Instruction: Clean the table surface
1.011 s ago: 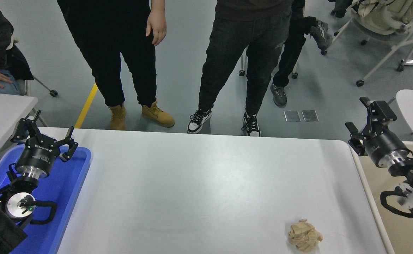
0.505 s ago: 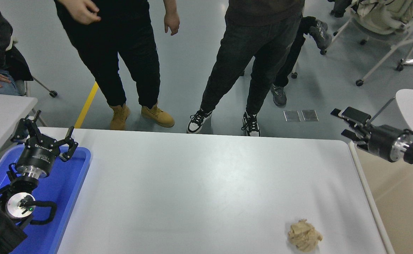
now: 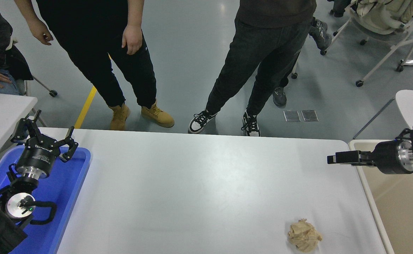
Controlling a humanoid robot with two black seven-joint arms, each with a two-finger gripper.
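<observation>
The table surface is a wide white top with rounded corners that fills the middle of the head view. A crumpled tan paper ball lies on it near the front right. My right gripper reaches in from the right edge, pointing left and seen edge-on, above the table's right rim and well behind the ball. My left gripper is parked at the lower left over a blue tray, open and holding nothing.
The blue tray sits on the table's left end. A beige surface adjoins the right edge, and a smaller white table stands at left. Two people stand at the far side; rolling chairs are at back right.
My right arm has swung down and turned its gripper from pointing up and away to pointing left, tilted well down over the table's right edge. The standing people shifted. The paper ball and the left arm stayed put.
</observation>
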